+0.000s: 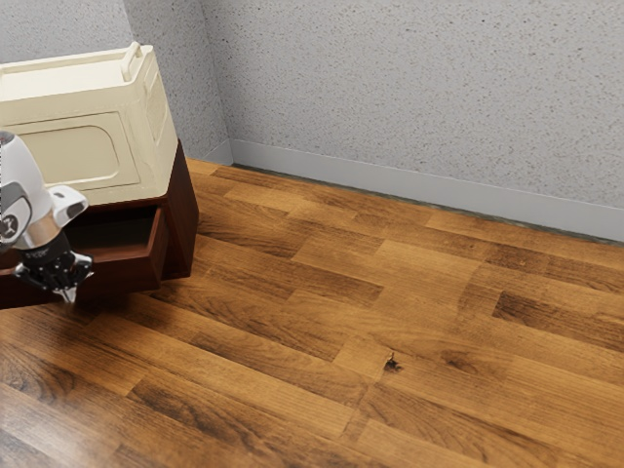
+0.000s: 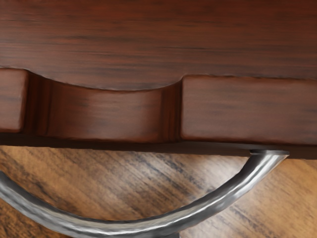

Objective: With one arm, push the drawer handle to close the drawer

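At the exterior view's left edge, my gripper points down at the front of the drawer. The drawer stands partly open, its dark inside showing behind the front panel. In the wrist view, the curved metal handle bows outward from the drawer's reddish-brown front, which has a scooped notch in its top edge. My hand is over the handle; whether they touch, I cannot tell. In the exterior view the arm and hand cover part of the drawer.
A cream box-like piece sits on top of the dark wooden cabinet. Wooden floor spreads in front and toward the exterior view's right, with a small dark object on it. A speckled wall stands behind.
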Tool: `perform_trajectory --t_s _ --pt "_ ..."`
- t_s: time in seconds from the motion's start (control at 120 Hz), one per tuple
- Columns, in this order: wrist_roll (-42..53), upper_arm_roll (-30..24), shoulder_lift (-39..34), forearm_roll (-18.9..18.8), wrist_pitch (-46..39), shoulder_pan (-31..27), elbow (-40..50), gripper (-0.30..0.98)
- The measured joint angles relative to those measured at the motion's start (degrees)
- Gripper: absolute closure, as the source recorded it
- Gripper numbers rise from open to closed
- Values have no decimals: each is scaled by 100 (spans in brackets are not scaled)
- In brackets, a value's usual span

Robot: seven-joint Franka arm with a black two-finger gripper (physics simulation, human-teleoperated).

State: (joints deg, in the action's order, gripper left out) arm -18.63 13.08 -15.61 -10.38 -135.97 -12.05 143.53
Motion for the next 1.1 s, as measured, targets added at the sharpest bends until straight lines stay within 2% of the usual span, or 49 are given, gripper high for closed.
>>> perform_trajectory --t_s 0.408,1.1 --pt "47 211 661 -30 -487 -1 -589 79" --pt "250 230 1864 87 -687 5 -1924 79"
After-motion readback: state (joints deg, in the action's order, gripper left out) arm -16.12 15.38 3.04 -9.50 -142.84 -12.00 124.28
